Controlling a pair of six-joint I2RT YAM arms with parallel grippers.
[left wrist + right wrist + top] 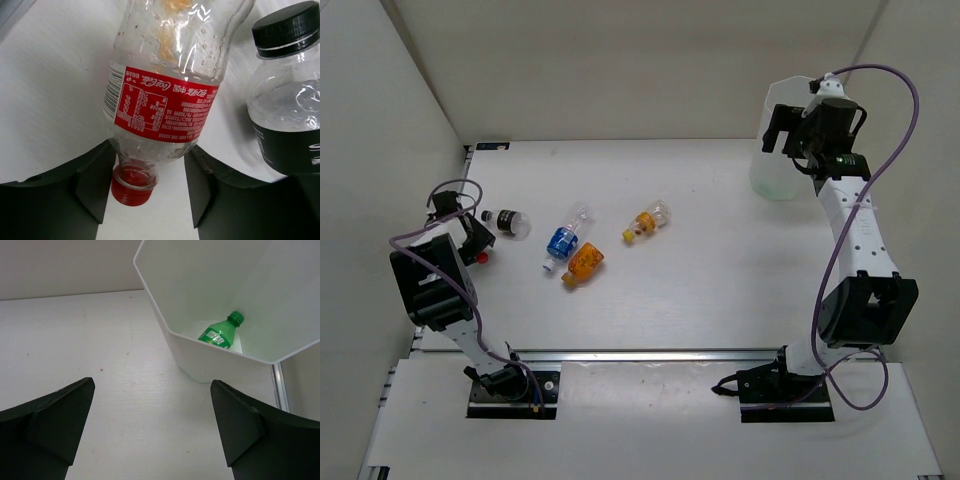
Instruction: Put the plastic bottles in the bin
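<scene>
- Left gripper (150, 170), bottom of the frame: jaws spread on both sides of the red-label bottle (160, 100) neck; a dark bottle (290, 125) at right.
- Right gripper (152, 385), bottom: jaws wide apart, holding nothing; upper right, the bin (200, 360) contains a green bottle (218, 333).

Red-label bottle (161, 107): white Coca-Cola script, upside down in the left wrist view. Beside it are small Chinese print and a table of figures, too fine to read, and a barcode at the label's left edge.
Green bottle (218, 333): white label lettering, illegible.
Black-label bottle (287, 140): white marks, cut off.
</scene>
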